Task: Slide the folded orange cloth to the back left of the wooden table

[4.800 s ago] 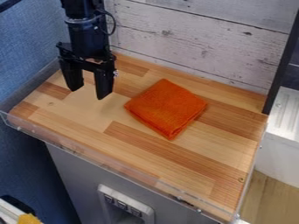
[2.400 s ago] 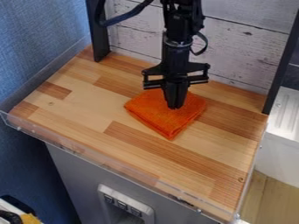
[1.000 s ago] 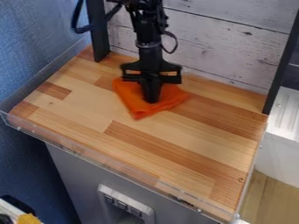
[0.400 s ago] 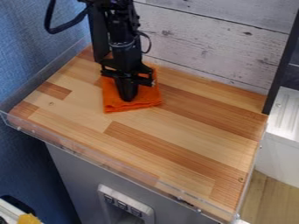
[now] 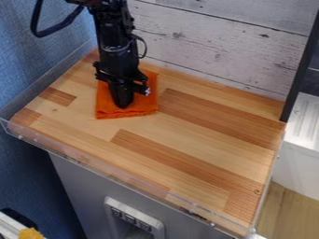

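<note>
The folded orange fabric cloth (image 5: 144,103) lies under the black two-finger gripper (image 5: 122,105), whose fingers are drawn narrowly together, and should handle light and limp, best pinched at the layered edge beside the fingertips.

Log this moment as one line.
gripper: closed, down on orange cloth | cloth: folded, image-left on wooden counter | pinch: can't tell

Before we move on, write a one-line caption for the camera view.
A black tool points down onto an orange cloth on a wooden counter.
</note>
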{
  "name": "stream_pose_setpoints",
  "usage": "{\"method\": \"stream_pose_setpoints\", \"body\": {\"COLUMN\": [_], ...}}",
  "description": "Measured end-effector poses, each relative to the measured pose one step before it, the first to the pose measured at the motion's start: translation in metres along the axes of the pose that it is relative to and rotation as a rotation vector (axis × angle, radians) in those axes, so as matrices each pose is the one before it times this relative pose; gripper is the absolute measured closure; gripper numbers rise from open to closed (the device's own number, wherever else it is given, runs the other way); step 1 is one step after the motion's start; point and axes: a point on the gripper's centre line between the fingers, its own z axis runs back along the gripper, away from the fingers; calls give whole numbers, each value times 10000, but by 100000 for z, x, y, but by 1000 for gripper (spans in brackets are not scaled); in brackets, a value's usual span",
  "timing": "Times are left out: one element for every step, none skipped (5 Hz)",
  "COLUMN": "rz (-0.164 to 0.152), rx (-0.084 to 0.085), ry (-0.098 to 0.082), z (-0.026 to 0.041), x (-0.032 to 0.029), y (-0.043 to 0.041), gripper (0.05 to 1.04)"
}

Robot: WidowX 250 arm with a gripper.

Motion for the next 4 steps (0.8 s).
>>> {"method": "stream_pose_setpoints", "body": {"rz": [-117, 2, -57, 23], "rx": [-41, -37, 40, 131], "ry": [317, 136, -133, -277], "z": [202, 1507, 2770, 3407], "x": [-833, 291, 1489, 1658], "y": [1099, 701, 673, 871], "gripper": [851, 602, 306, 88]}}
